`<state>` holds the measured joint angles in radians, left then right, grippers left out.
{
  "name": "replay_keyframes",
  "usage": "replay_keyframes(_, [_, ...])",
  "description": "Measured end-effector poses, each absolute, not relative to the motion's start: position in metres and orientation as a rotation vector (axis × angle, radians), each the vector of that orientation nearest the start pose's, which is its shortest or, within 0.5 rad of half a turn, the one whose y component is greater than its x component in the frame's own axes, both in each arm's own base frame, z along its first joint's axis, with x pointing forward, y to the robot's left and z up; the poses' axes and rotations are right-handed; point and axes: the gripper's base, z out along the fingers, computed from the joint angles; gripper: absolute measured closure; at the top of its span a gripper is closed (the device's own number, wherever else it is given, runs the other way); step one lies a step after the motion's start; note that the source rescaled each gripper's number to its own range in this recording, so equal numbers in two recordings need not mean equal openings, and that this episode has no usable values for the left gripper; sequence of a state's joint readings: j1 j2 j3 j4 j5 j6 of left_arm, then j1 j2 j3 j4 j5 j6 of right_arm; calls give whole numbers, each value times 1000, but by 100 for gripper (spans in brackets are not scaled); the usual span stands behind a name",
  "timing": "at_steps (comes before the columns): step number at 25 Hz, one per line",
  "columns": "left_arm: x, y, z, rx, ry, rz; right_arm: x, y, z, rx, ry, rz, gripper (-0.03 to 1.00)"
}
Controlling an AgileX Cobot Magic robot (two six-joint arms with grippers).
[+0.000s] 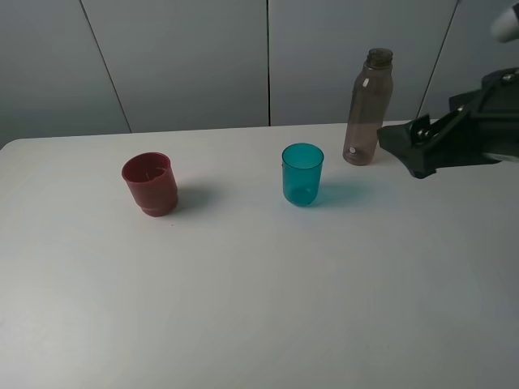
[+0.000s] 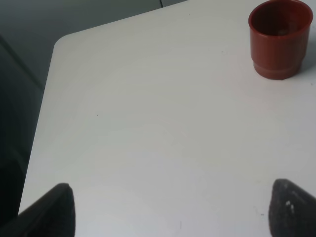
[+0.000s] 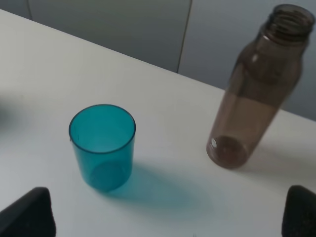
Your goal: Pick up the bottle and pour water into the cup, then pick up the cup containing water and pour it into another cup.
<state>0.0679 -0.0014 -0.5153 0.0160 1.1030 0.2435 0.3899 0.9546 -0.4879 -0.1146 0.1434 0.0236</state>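
**Observer:** Where does the bottle sit from your working arm?

**Operator:** The tall smoky grey-brown translucent plastic bottle point(image 1: 369, 109) stands upright, long axis vertical, at the far right of the white tabletop point(image 1: 259, 308), close to the back edge. My right gripper point(image 1: 422, 150) hovers just to the right of it, near but not touching. In the right wrist view the two dark finger ends sit at opposite corners, so I read those jaws as spread wide with nothing between them. The bottle's threaded neck has no cap on it.

**Observer:** And the cups?

**Operator:** The teal translucent straight-sided plastic tumbler point(image 1: 302, 173) stands near the bottle, to its left and a little nearer me. The dark red opaque tapered plastic cup point(image 1: 150, 183) is well apart from it on the left side. Both are upright, mouths up.

**Observer:** The left arm?

**Operator:** The left gripper point(image 2: 170, 210) shows only its two finger ends in its wrist view, far apart and empty, with the red cup ahead of it. The right arm is clearly nearer the bottle, so I judge the grasp should come in sideways around the body.

**Observer:** The room?

**Operator:** Plain grey wall panels point(image 1: 178, 57) behind; the surface is bare otherwise.
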Motion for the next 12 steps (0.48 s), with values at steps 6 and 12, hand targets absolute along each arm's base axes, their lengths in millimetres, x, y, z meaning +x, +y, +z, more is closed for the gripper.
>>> replay_keyframes(6, [-9, 1, 278, 181, 2069, 210, 112, 41, 299, -445, 2175, 132, -3])
replay_keyframes(12, [-9, 1, 278, 181, 2069, 210, 54, 19, 296, -449, 2304, 148, -3])
